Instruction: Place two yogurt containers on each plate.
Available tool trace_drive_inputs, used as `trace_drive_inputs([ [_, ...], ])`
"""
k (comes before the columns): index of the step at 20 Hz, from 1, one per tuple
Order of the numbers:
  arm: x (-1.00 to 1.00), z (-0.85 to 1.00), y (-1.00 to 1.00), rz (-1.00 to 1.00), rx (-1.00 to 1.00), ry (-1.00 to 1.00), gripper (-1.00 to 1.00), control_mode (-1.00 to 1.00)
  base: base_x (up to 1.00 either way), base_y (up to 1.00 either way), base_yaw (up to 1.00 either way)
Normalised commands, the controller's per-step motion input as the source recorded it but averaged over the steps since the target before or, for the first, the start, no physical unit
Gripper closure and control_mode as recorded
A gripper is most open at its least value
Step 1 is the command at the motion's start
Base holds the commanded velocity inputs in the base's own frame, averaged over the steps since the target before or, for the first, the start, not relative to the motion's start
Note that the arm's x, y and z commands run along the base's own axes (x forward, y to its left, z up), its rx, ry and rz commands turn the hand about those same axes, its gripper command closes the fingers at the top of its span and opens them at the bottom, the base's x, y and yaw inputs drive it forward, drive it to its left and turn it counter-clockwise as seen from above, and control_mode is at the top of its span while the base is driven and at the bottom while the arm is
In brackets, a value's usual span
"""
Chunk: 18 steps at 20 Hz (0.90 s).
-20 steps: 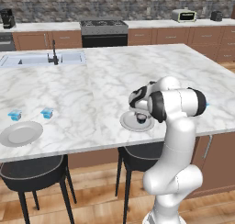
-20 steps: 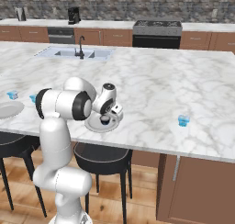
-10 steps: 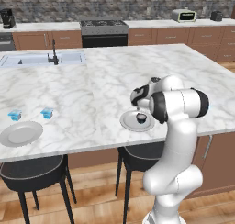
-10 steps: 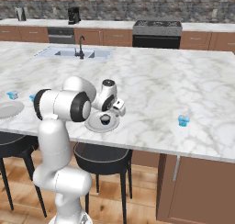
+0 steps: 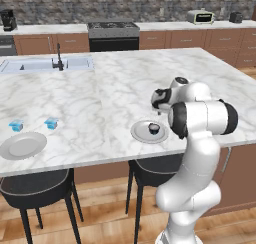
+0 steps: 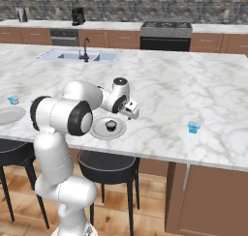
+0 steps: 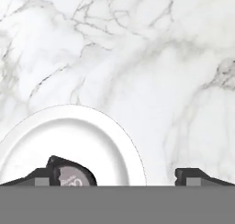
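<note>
Sitting on the near plate [image 5: 148,133] by the counter's [image 5: 115,93] front edge is a small dark round object [image 5: 153,128]; what it is cannot be told. Two blue yogurt cups [image 5: 16,125] [image 5: 51,122] stand near the left front corner, just behind the second plate [image 5: 22,145]. A third cup [image 6: 193,127] stands alone toward the front right. The gripper [image 6: 131,110] hangs above the near plate, jaws spread wide and holding nothing.

light: bright, even | shadows: faint, soft | glare: mild on marble | focus: slightly soft

A kitchen: marble island [image 5: 115,95], sink [image 5: 47,64] (with faucet), stove [image 5: 113,29].
</note>
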Motion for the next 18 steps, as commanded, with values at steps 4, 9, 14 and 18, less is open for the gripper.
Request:
trace_drive_inputs([
  [4,-0.53,0.26,-0.69,0.07,-0.05,-0.04,-1.0,-1.0,0.0,0.0,0.0],
  [9,-0.53,0.17,-0.78,0.13,-0.07,-0.11,-1.0,-1.0,0.0,0.0,0.0],
  [14,-0.4,0.12,-0.83,0.09,-0.06,-0.07,-1.0,-1.0,0.0,0.0,0.0],
  [18,-0.18,0.02,-0.81,0.07,-0.04,-0.1,-1.0,-1.0,0.0,0.0,0.0],
])
